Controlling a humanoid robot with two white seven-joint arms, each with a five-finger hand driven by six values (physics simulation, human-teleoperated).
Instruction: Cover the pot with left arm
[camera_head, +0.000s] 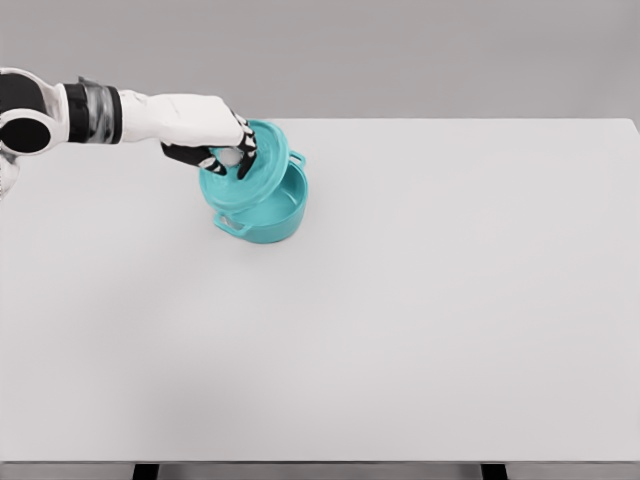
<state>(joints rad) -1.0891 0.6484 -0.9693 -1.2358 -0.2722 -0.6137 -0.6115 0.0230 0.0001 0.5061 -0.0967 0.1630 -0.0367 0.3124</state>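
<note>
My left hand (212, 140), upper left of frame, is clamped on the teal lid (247, 168), held tilted over the open pot (272, 213).

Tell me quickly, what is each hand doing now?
Left hand: closed on the lid, held tilted over the pot.
Right hand: not in view.

Under the left hand (212, 140), the lid (248, 165) and the pot (272, 212) just below it look like smooth teal enamel with a soft satin sheen. The hand itself has a glossy white hard shell, plastic by the look of it, with matt black fingers (243, 150). The table (420, 300) spreading out beneath is a plain, matt pale grey, smooth and without grain.
</note>
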